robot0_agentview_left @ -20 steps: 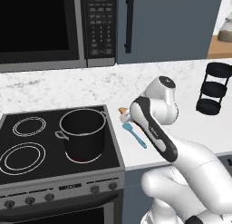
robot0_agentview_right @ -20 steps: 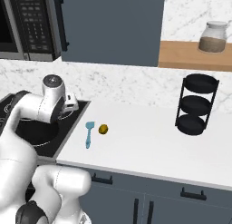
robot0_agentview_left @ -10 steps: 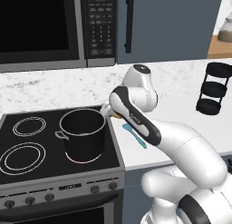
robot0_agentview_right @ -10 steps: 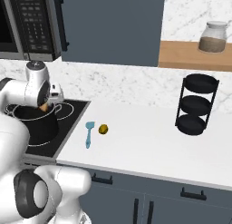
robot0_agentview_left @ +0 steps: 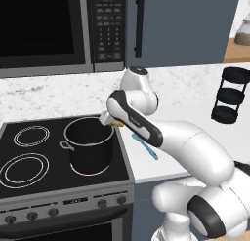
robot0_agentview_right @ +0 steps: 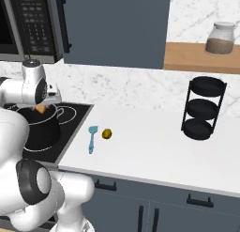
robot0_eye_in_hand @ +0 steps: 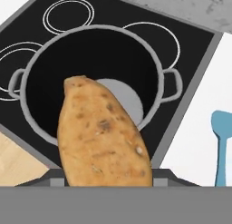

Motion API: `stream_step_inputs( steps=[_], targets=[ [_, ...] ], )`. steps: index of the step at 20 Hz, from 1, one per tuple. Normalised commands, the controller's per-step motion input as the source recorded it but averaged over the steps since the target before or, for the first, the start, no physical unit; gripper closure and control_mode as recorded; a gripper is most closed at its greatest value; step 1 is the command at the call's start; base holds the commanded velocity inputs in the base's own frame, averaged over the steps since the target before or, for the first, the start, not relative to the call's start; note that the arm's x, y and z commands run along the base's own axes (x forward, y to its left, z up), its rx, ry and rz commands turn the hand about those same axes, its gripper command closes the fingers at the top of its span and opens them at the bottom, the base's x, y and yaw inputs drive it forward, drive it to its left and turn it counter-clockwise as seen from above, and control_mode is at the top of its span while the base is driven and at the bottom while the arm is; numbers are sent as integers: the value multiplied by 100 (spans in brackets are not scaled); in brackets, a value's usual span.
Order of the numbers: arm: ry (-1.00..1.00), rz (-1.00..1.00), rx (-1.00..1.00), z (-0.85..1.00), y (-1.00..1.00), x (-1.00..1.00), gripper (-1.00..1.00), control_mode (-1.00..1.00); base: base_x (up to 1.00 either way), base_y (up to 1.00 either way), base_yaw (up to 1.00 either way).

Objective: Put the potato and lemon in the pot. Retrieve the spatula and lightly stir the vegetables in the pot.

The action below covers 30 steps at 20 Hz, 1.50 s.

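My end effector [robot0_agentview_left: 113, 121] is clamped on the potato [robot0_eye_in_hand: 102, 133] above the open pot [robot0_agentview_left: 89, 143]; the spatula [robot0_agentview_right: 92, 138] and lemon [robot0_agentview_right: 107, 133] lie on the counter [robot0_agentview_right: 154, 146]

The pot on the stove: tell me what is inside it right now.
The pot holds no food where its inside shows: dark walls and a pale patch of floor. The potato, gripped in the gripper above the rim, covers part of the floor. The lemon lies on the counter.
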Motion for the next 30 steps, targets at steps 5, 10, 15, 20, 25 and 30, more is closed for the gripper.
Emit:
stream_step_inputs(
  steps=[5,10,15,20,25,30],
  targets=[
    [4,0,0,-28,48,18,100,-100,0,0,0],
    [14,0,-3,-8,30,29,100,-100,0,0,0],
    [4,0,-5,-36,34,27,100,-100,0,0,0],
    [0,0,-3,-34,32,19,100,-100,0,0,0],
    [0,0,-1,-31,17,14,100,-100,0,0,0],
    [0,0,0,-34,10,15,100,-100,0,0,0]
  ],
)
